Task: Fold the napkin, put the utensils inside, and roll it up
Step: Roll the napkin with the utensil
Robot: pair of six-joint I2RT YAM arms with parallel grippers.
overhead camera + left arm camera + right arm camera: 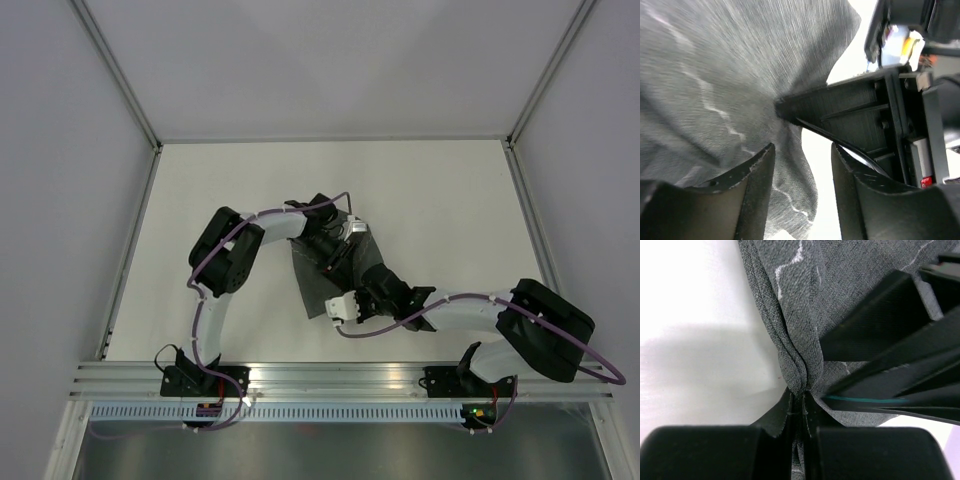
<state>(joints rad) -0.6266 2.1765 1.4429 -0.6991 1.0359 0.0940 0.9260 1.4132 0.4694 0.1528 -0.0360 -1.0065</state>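
Right hand [800,399]: I am reading it as pressed together, pinching a gathered fold of the napkin [790,340] right at its fingertips.
Left hand [802,150]: I am seeing its fingers standing spread with a clear gap. The cloth is lying just ahead of and under the tips, not clamped between them.
Napkin position: It is sitting bunched between the two hands, which are facing each other tip to tip. The rest is trailing onto the desk [690,315] beside the right hand.
Weight: I am judging it as light; a single pinch appears to be carrying the gathered part.
Stiffness: I am treating it as soft and limp. It is pleating at the pinch and draping away from it, so any unsupported edge is likely to sag.
Surface: The woven texture seems to be giving grip, so I am expecting little slip and no breakage.
Grasp point: I am favouring the hem, marked by the lighter stitched line [790,260], near a corner ahead of the left hand's tips. A pinch on one layer there should let the fold pull flat.
Caution: I am avoiding the bunched middle, where several layers would probably lift together.
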